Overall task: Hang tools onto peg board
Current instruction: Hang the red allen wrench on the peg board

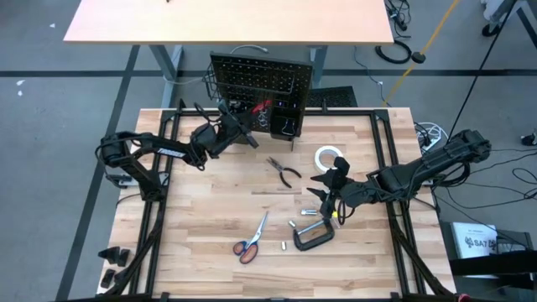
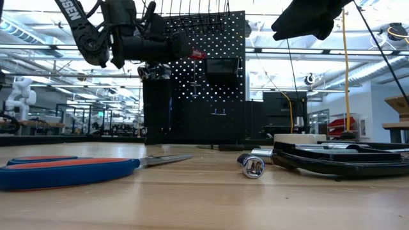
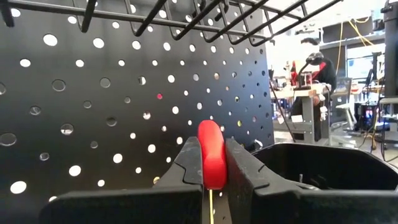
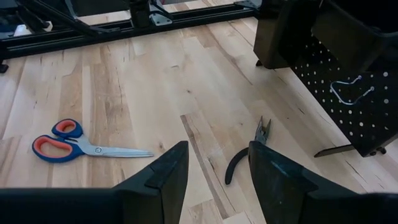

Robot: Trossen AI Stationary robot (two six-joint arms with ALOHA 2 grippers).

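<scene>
Scissors (image 1: 250, 241), orange-handled, lie flat at the near edge of the bench (image 1: 201, 218), about 7 o'clock from its centre. Black C-clamp (image 1: 312, 235) lies at 5 o'clock, small silver pieces just beside it. Dark-handled pliers (image 1: 285, 170) lie near the centre. White tape roll (image 1: 328, 158) sits at 2 o'clock. Right pincer (image 1: 332, 190) hangs above the bench between the tape roll and the C-clamp, fingers apart, holding and touching nothing. Left pincer (image 3: 212, 163) is at 11 o'clock, up against the peg board (image 1: 262, 84), fingers clamped on the red screwdriver (image 3: 211, 152), whose rounded red handle end stands up between them. The peg board stands upright at 12 o'clock on the far edge, a black bin (image 3: 323, 171) along its lower part.
</scene>
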